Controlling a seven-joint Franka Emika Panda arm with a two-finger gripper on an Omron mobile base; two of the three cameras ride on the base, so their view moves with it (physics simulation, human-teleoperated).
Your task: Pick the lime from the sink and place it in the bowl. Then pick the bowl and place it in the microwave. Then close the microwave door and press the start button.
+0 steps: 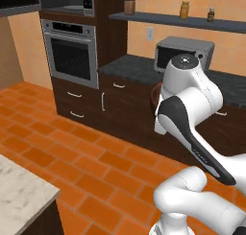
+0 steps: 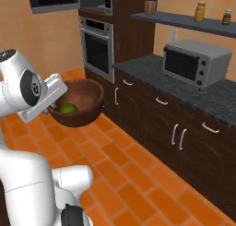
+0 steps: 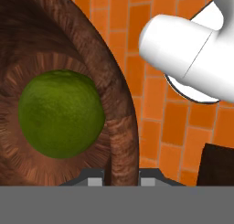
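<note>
The gripper pinches the bowl by its thick rim at 6 o'clock in the hand view, one finger on each side of the wall. The lime rests loose inside at 9 o'clock. The bowl looks stiff and fairly heavy; held by one edge it may tip, so the round lime could roll.

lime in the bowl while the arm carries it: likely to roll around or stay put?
The lime is round and loose, so it probably rolls if the bowl tilts. It sits low inside the deep, thick walls, so it likely stays in. The gripper pinches only the rim, so some wobble seems possible.
</note>
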